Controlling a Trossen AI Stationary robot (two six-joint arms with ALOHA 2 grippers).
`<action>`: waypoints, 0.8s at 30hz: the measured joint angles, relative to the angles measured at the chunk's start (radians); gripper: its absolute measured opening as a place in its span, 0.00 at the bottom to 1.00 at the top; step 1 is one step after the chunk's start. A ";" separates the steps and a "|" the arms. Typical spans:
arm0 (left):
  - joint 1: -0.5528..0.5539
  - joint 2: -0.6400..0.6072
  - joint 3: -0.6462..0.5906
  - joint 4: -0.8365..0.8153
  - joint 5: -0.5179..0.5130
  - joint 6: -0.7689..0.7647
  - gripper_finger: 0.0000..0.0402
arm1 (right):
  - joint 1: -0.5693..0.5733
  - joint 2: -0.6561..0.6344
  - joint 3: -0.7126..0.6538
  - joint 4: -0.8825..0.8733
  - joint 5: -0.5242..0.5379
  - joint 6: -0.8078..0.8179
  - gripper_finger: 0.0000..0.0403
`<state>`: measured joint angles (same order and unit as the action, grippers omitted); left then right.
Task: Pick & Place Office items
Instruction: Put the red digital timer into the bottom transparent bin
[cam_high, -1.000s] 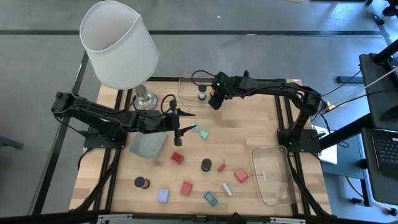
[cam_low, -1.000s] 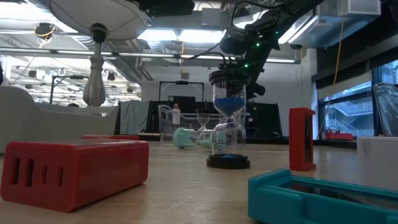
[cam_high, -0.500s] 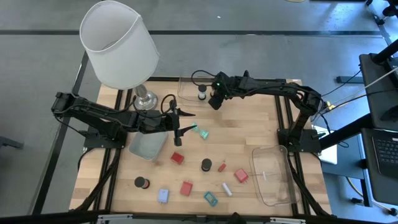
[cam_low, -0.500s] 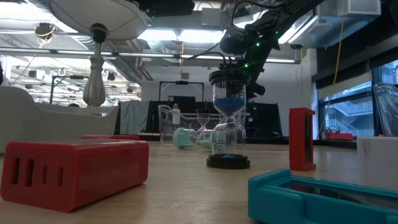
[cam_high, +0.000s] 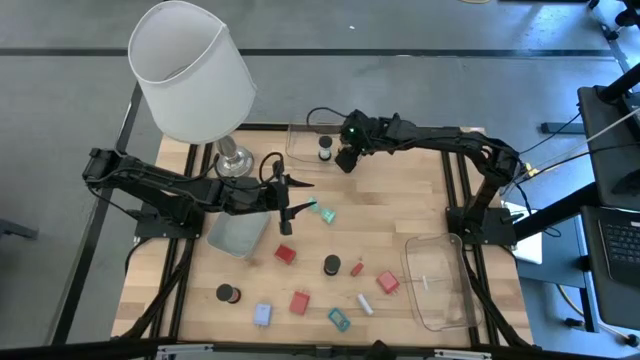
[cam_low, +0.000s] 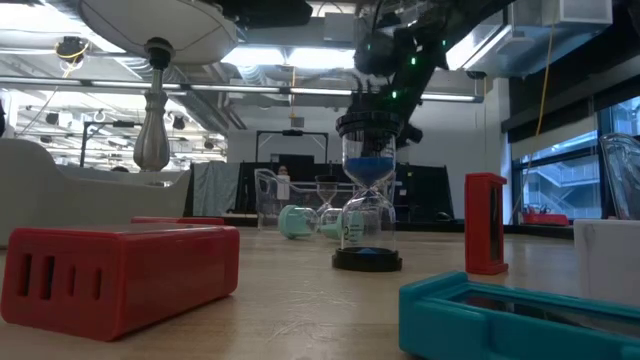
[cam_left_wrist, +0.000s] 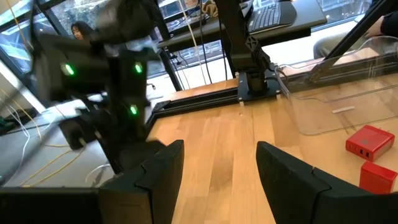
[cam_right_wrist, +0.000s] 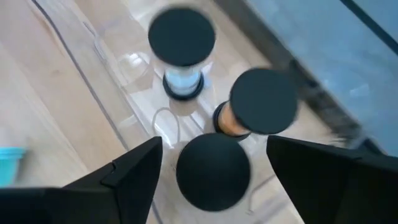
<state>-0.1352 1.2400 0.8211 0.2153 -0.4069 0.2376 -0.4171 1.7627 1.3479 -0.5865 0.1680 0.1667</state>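
My right pincer (cam_right_wrist: 211, 168) hangs spread over the clear plastic rectangular tray (cam_high: 300, 140) at the far edge of the wooden tabletop (cam_high: 400, 210), fingers wide on either side of three small sand-timers with black round caps (cam_right_wrist: 213, 171) standing close together in it. Not gripping anything as far as I can tell. Risk: the timers are tall, narrow, glassy with slick hard caps, so a finger clipping one on the way up or down likely tips it into its neighbours; the thin tray wall could also catch a fingertip and drag the whole tray. My left pincer (cam_left_wrist: 211, 168) is also spread and empty, hovering mid-tabletop just beside a teal-capped sand-timer lying on its side; a low sweep there could scatter it. The rest of the office items lie loose on the near half: a red ribbed plastic block (cam_high: 285, 254), a dark cylinder timer (cam_high: 331, 265), a pale-blue block (cam_high: 262, 315), a small white stick (cam_high: 366, 304). Second clear tray (cam_high: 440, 310) sits at the right, near me.
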 joint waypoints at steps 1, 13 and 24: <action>0.000 0.000 0.000 -0.002 0.000 0.002 0.49 | 0.000 -0.008 0.023 -0.031 0.001 -0.002 0.73; 0.000 0.000 0.000 -0.010 0.000 0.002 0.49 | 0.118 -0.139 0.150 -0.310 0.045 -0.096 0.69; 0.000 0.000 0.000 -0.010 0.000 -0.030 0.49 | 0.350 -0.190 0.024 -0.411 -0.043 -0.168 0.65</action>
<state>-0.1356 1.2400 0.8211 0.2055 -0.4068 0.2071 -0.0676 1.5726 1.3720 -0.9973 0.1245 -0.0009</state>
